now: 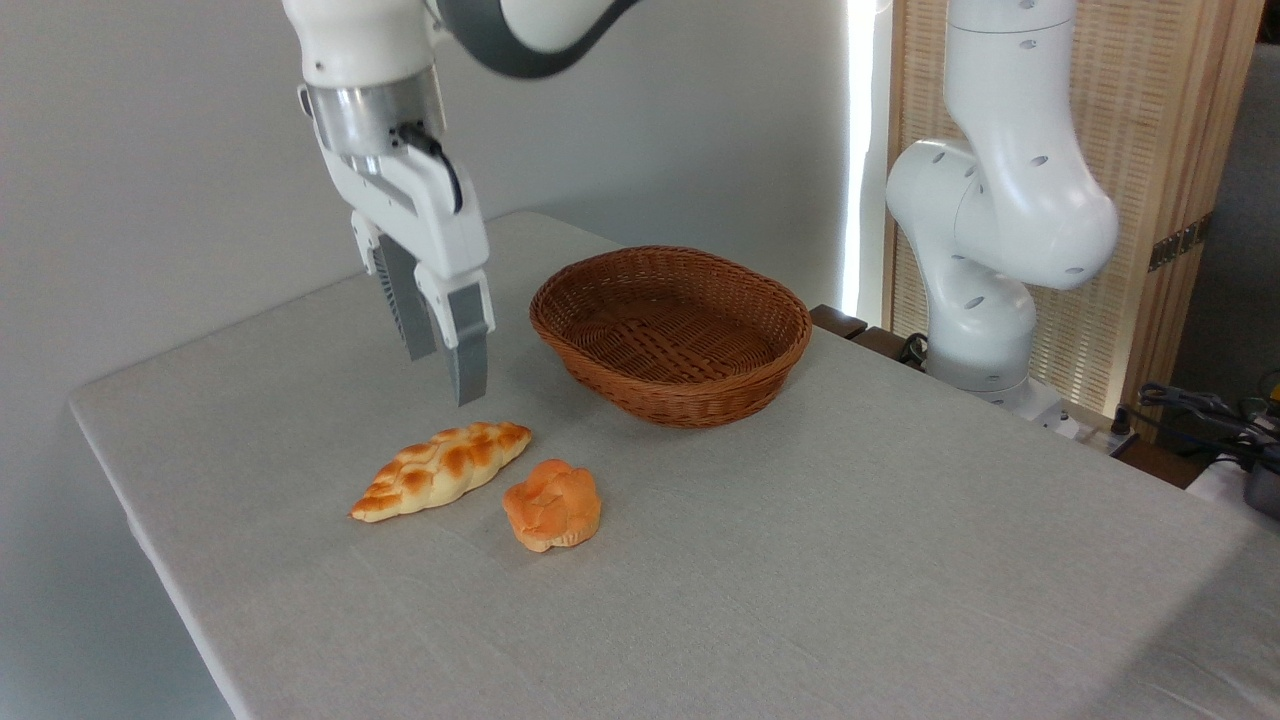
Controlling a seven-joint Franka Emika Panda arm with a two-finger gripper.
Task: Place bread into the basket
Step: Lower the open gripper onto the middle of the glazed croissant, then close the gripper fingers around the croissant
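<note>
- My gripper (pixel 445 378) hangs above the table (pixel 900 560) with nothing in it. From this side both fingers show plainly, with a clear gap between the 2, so I judge the jaws parted and released, closer together than the loaf's length but perhaps wide enough for its width.
- Nearest the camera, below me and a little to the right, sits the small round orange bun (pixel 552 505). It is not my target, and it lies just beside the loaf without clearly touching it.
- Just under my fingertips and slightly to the left lies the bread (pixel 441 468), flat on the cloth and slanted, its thick middle nearly beneath me and its left end reaching toward the table's front-left edge.
- To my right and farther back stands the basket (pixel 671 335), upright, with nothing inside, well apart from the loaf.
- Beyond it, far to my right, my own white base column (pixel 1000 210) rises by the slatted screen.
- The step in hand, as I read it, is the approach: I am not yet touching the bread.
- The next move calls for lining up over the loaf's thick middle, straddling it across its width, then dropping without nudging the bun.
</note>
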